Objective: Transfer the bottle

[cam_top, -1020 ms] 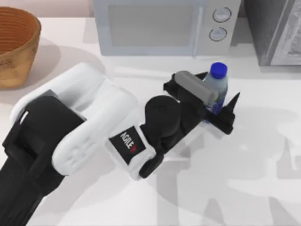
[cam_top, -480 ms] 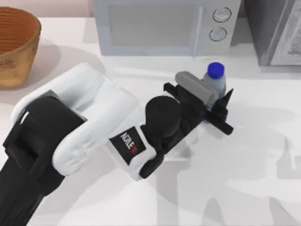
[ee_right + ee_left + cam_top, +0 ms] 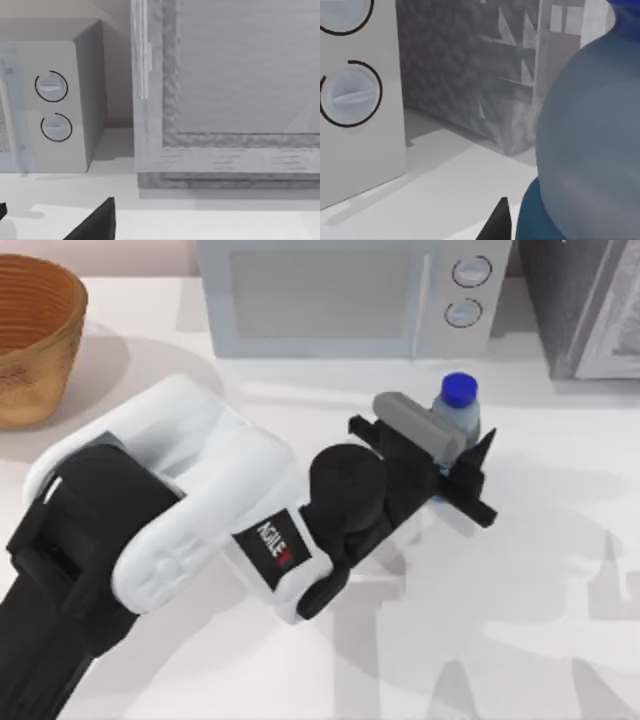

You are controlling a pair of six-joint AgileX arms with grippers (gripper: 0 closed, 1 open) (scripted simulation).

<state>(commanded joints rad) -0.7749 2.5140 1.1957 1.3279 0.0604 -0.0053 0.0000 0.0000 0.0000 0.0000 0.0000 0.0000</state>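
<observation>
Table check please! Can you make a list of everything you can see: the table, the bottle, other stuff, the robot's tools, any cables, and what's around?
Surface: white table, shadows on it.
Job's things: bottle, blue cap up, upright, in front of the microwave's right end.
Clutter: woven basket at the table's far left corner.
Grippers: left tool shut on the bottle, one finger on each side; right tool, two dark fingertips in the right wrist view, a gap between them.
Cables: nothing seen.
Surroundings: microwave with two dials at the back; grey cabinet to its right.
</observation>
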